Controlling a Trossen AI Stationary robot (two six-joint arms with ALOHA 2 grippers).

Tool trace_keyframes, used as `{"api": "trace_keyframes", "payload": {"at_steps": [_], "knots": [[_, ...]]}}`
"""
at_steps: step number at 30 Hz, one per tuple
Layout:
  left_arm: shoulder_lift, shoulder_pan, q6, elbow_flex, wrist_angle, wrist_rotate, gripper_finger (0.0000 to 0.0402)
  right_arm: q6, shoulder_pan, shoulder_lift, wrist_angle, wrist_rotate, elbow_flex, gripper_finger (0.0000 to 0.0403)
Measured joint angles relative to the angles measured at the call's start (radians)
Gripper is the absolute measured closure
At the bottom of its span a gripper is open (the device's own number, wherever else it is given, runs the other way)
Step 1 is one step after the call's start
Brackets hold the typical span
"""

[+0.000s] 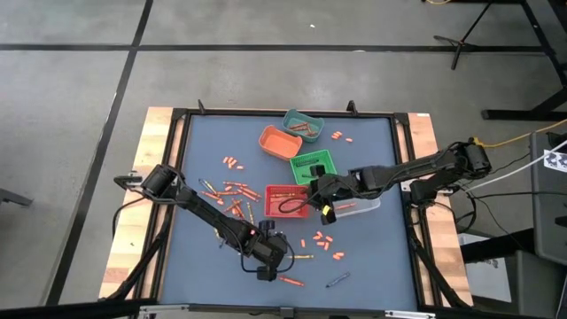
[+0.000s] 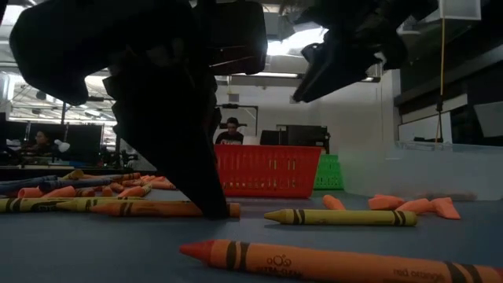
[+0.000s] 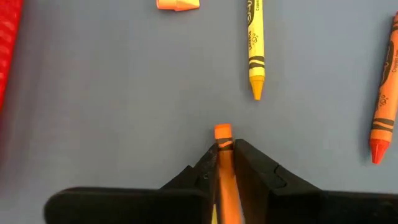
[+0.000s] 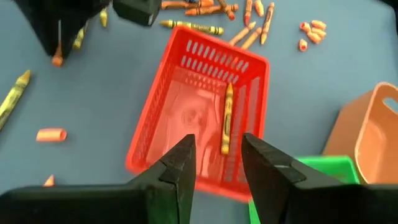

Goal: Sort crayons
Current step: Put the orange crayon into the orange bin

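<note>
Crayons lie scattered on the blue mat (image 1: 372,168), with a cluster (image 1: 232,190) at the left and stubs (image 1: 323,241) near the front. My left gripper (image 3: 222,149) is down at the mat near the front edge, shut on an orange crayon (image 3: 222,134). A yellow crayon (image 3: 255,50) and an orange-red one (image 3: 382,106) lie just beyond it. My right gripper (image 4: 217,155) hovers open above the red bin (image 4: 186,118), which holds one yellow-orange crayon (image 4: 227,121). My left gripper pinches the orange crayon between its two fingers (image 3: 249,165), near one end; that end (image 3: 222,132) sticks out just past the fingertips. The fingers slant down from above and lie along the crayon. In the low view the crayon (image 2: 157,209) lies level on the mat.
A green bin (image 1: 312,166), an orange bin (image 1: 278,142) and a teal bin (image 1: 302,124) stand behind the red one, and a clear bin (image 1: 361,207) stands to its right. A long orange crayon (image 2: 330,263) lies near the front edge. People sit in the room behind the table.
</note>
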Motion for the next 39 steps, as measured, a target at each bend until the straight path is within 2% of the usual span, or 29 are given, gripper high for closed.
{"api": "trace_keyframes", "payload": {"at_steps": [6,19,26,33,39], "knots": [[0.0,0.002,0.0,0.0,0.0,-0.003,0.0396,0.043,0.0,-0.117,-0.131,0.0,0.0,0.0274],[-0.028,0.049,-0.016,-0.002,0.007,0.005,0.0397,0.214,0.001,-0.405,-0.476,0.0,0.0,0.0274],[-0.093,0.099,-0.013,-0.002,0.025,0.016,0.0396,0.237,0.001,-0.465,-0.551,0.001,0.0,0.0274],[-0.168,0.161,-0.004,-0.001,0.038,0.038,0.0396,0.237,0.001,-0.465,-0.554,0.0,0.0,0.0274],[-0.222,0.238,0.105,-0.001,0.046,0.038,0.0396,0.238,0.001,-0.463,-0.553,0.0,0.0,0.0274]]}}
